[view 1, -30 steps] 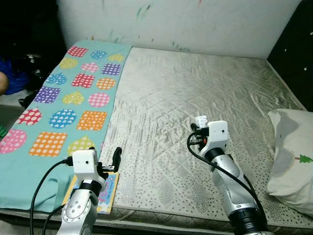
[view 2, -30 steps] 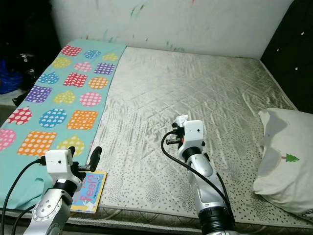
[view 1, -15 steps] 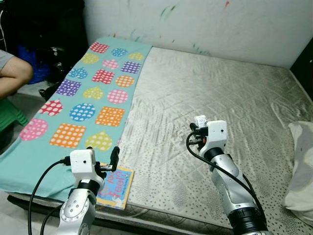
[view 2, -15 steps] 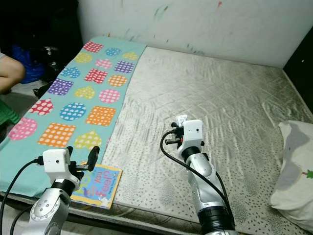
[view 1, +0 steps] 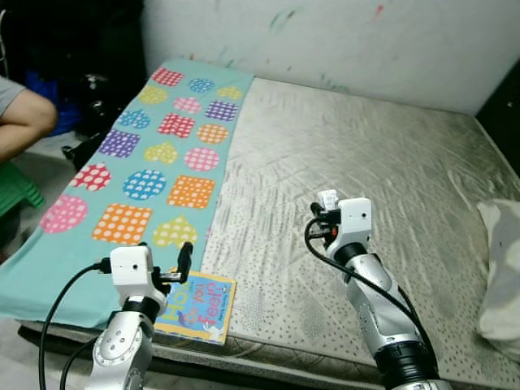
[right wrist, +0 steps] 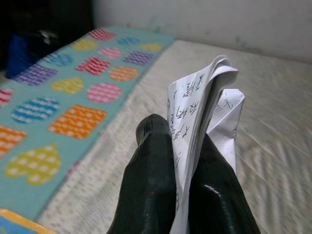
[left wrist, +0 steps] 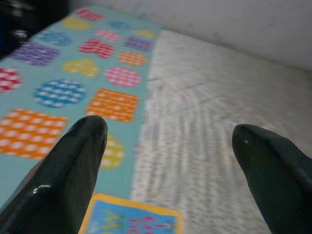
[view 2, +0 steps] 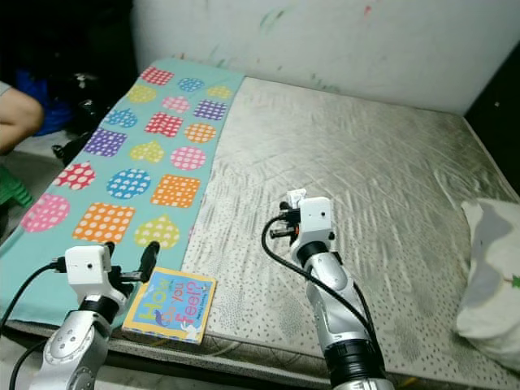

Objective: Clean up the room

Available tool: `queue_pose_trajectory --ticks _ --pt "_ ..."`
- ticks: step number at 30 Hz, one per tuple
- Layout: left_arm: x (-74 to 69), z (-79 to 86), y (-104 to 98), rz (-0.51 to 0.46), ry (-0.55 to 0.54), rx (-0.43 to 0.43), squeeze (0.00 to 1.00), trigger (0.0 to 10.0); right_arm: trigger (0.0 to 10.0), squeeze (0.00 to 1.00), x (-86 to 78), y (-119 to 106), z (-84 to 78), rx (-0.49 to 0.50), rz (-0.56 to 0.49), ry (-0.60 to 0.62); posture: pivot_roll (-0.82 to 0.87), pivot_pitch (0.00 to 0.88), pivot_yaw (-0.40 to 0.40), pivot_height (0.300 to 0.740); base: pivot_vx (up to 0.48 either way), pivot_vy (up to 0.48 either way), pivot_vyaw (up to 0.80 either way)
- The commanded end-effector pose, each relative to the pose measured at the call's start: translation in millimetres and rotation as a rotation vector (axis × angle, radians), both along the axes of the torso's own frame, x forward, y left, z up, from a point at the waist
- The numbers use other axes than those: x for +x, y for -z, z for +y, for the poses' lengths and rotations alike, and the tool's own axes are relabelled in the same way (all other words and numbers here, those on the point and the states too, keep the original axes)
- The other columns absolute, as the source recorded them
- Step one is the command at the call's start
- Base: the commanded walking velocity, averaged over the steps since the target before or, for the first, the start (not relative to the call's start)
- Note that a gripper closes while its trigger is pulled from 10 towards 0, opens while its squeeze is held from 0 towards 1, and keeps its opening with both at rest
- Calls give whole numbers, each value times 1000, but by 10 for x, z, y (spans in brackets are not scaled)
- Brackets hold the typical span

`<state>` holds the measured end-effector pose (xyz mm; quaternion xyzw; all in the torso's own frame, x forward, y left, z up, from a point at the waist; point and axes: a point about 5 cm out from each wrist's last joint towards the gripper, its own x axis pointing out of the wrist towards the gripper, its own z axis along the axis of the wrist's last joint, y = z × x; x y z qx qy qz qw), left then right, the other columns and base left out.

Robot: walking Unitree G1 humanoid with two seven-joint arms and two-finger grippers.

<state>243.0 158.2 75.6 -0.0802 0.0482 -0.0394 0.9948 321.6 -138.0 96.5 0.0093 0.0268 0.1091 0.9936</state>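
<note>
The book (view 1: 197, 298) lies flat at the near edge of the mattress (view 1: 374, 171), half on the teal blanket (view 1: 138, 162), loose clutter I judge should go next. My left gripper (left wrist: 168, 146) hovers well above it, fingers spread wide, ready to drop onto the cover. My right gripper (right wrist: 178, 195) is clamped on a folded paper (right wrist: 197, 112), held up over the mattress, I judge to keep it from falling. I count one book, one paper, one blanket, one pillow (view 1: 500, 268). A person's arm (view 1: 20, 122) shows beside the bed.
</note>
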Motion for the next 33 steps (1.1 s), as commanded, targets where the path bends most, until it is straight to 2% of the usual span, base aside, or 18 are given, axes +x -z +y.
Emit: queue_pose_trajectory --ticks 1,33 --pt "3 52 12 9 -7 16 0 10000 10000 0 -2 -3 23 3 -4 -7 -60 81 -75 740 0 368 0" --pt "-17 37 22 12 -14 12 0 10000 10000 0 -10 17 21 1 -1 -15 -59 91 -82 740 0 371 0"
